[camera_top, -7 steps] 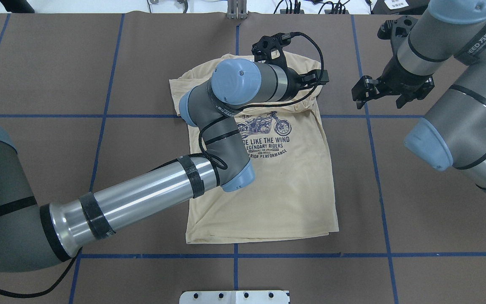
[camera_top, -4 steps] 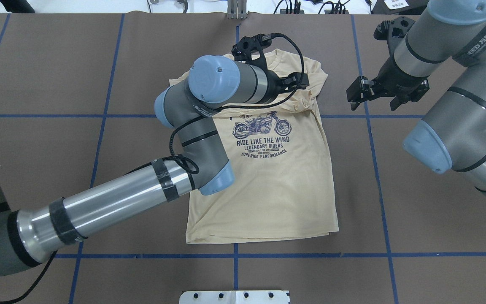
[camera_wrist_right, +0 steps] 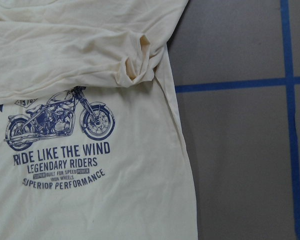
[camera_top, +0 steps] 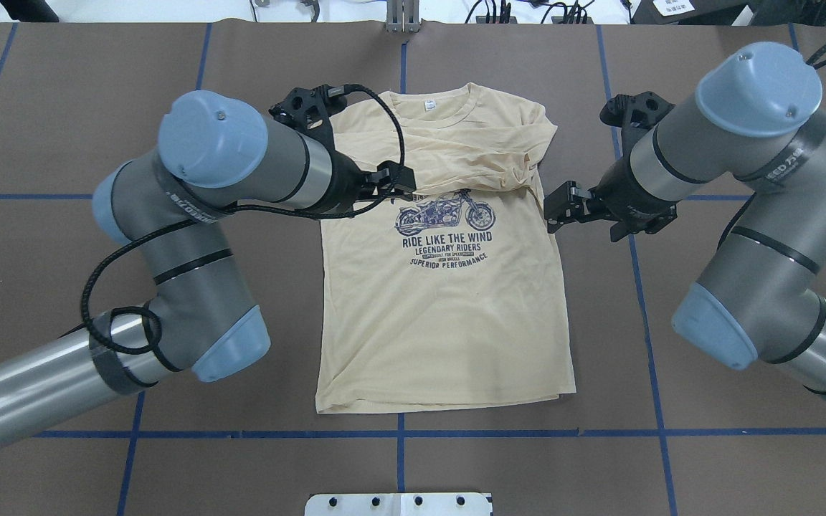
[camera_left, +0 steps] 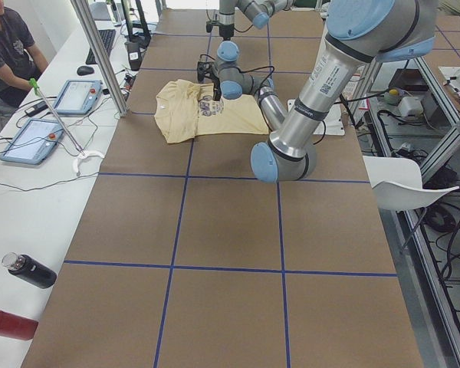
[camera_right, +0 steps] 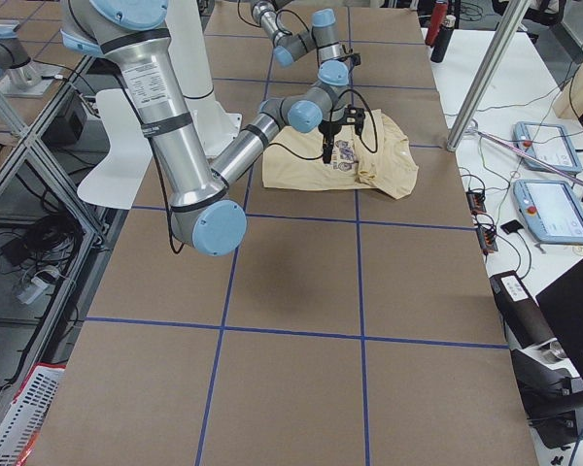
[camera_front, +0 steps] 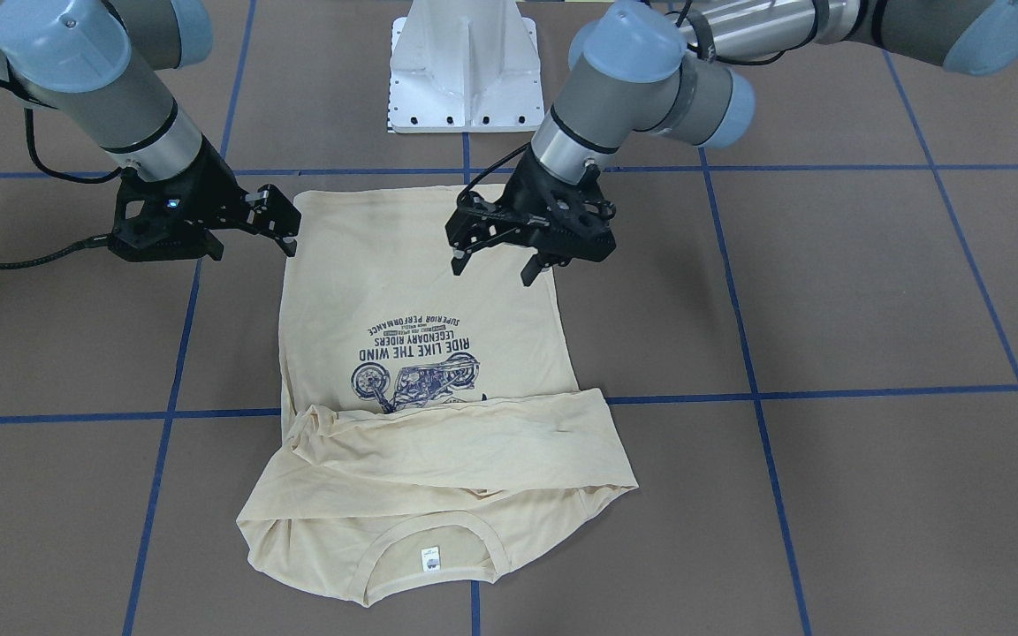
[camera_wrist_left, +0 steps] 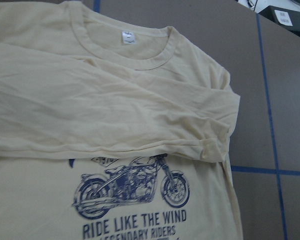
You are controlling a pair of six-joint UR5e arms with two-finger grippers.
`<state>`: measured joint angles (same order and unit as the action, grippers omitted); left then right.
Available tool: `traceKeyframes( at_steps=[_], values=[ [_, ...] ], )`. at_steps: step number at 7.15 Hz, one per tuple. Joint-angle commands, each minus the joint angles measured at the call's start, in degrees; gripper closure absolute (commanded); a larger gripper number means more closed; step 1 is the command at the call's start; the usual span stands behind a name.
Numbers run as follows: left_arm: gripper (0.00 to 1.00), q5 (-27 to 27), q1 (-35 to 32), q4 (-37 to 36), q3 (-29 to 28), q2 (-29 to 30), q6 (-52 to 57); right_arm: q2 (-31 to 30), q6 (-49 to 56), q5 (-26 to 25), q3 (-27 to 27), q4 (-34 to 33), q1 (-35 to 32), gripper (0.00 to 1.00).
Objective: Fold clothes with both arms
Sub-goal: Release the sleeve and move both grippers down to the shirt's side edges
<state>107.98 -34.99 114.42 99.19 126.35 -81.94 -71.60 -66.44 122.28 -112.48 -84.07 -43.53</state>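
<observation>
My left gripper (camera_front: 491,268) hovered spread and empty over the cream T-shirt (camera_front: 421,300), my right gripper (camera_front: 290,228) likewise spread beside its right edge.

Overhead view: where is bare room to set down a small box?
Free: the brown table strip between the cream-yellow printed T-shirt and the white base plate, and the far left corner. Crowded: beside the folded sleeves, where the black left hand and right hand hover.
</observation>
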Motion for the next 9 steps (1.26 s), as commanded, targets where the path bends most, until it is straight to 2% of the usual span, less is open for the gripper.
traceKeyframes(
  at_steps=[1, 2, 4, 5, 9],
  values=[
    [0.00, 0.2, 0.8, -1.3, 7.9, -8.7, -0.5, -6.4, -7.2, -4.6, -0.8, 10.6, 6.8, 0.00],
    [0.00, 0.0, 1.9, 0.3, 7.8, -9.7, -0.8, -8.1, -9.0, -7.4, -0.8, 13.5, 10.4, 0.00],
    [0.00, -7.2, 7.0, 0.4, 8.3, -12.4, -2.0, -8.4, -15.9, -12.4, -1.4, 13.8, 17.6, 0.00],
    [0.00, -7.8, 7.9, 0.5, 8.6, -12.6, -5.6, -10.3, -18.9, -15.8, -3.1, 13.7, 21.3, 0.00],
    [0.00, -7.4, 8.8, 0.5, 10.8, -12.5, -5.6, -14.3, -20.4, -16.7, -2.8, 13.1, 23.0, 0.01]
  ],
)
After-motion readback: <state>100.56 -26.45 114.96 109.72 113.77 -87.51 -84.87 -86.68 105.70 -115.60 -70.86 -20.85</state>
